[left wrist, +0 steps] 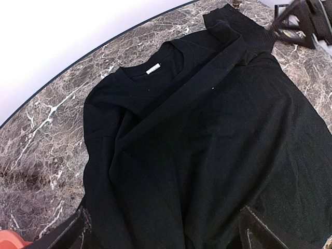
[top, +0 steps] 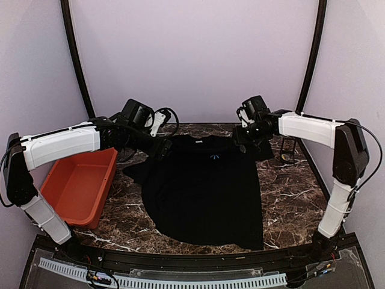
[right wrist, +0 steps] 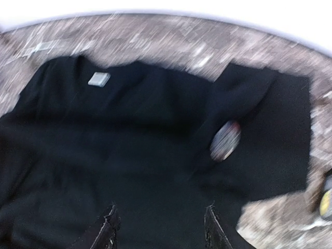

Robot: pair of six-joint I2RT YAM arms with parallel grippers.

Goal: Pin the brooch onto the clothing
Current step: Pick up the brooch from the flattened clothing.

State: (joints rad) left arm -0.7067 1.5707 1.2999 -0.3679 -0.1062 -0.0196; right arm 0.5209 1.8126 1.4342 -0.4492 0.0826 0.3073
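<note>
Nearest to the top camera, the left arm (top: 60,144) and the right arm (top: 307,127) are rising from the near edge of the marble table (top: 289,198) and reaching to its far side. Between them the black T-shirt (top: 204,198) is lying spread out, collar away from the bases, its small starburst print (top: 215,156) facing up. The left gripper (top: 161,147) is hovering at one shoulder, the right gripper (top: 242,139) at the other. An orange bin (top: 78,186) is sitting near the shirt, on the left.

In the left wrist view, the fingers (left wrist: 259,231) are standing wide apart over the fabric, clamping nothing. The collar label (left wrist: 153,68) is showing beyond them.

In the right wrist view, which is blurred, the fingers (right wrist: 215,233) are also apart, with nothing between them. A small round object (right wrist: 225,140) is lying on the folded sleeve (right wrist: 270,135). I am judging it to be the brooch, but I cannot tell surely.

The pinning is not yet begun, I think. The step in hand is fetching the brooch. The next move is calling for the right gripper to close on that object only, not on the cloth under it, and carry it to the chest.
</note>
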